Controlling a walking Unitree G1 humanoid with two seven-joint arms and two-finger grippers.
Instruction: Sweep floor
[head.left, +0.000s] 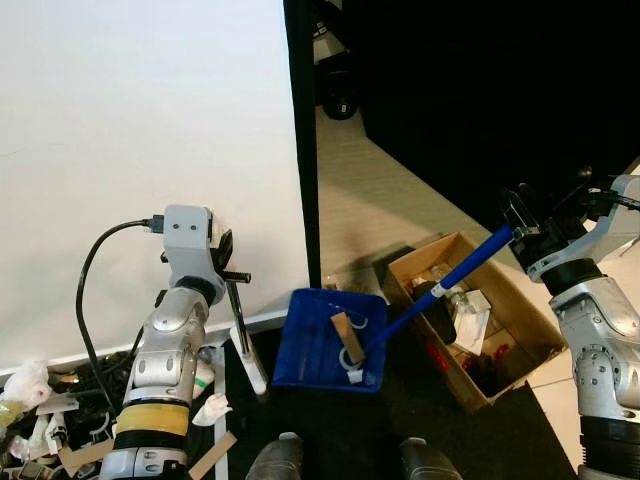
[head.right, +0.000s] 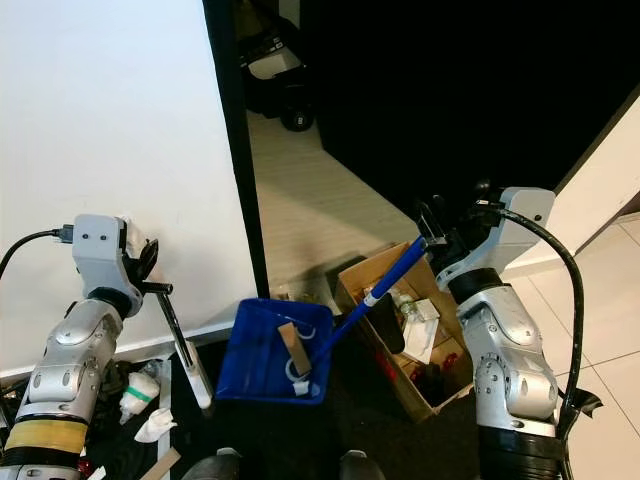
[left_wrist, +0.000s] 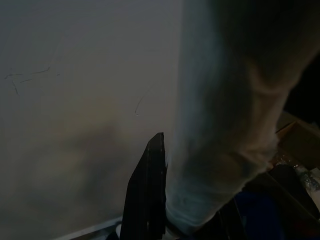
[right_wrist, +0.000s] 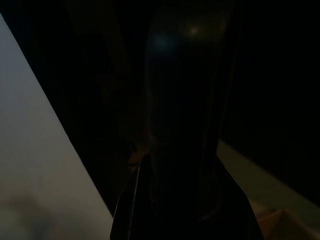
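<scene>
My right pincer (head.left: 518, 222) is clamped on the blue plastic long-handled dustpan (head.left: 330, 350) — loaded, beside the open cardboard box (head.left: 475, 315). Left pincer (head.left: 236, 285) grips the broom handle. Risk: tilting early spills scraps onto the floor.

Staged test space: white partition panel (head.left: 140, 150)

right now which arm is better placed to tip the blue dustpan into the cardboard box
Right. The right gripper holds the blue plastic dustpan's long handle, and the brown cardboard box sits on that side. The left gripper is on the broom handle.
</scene>
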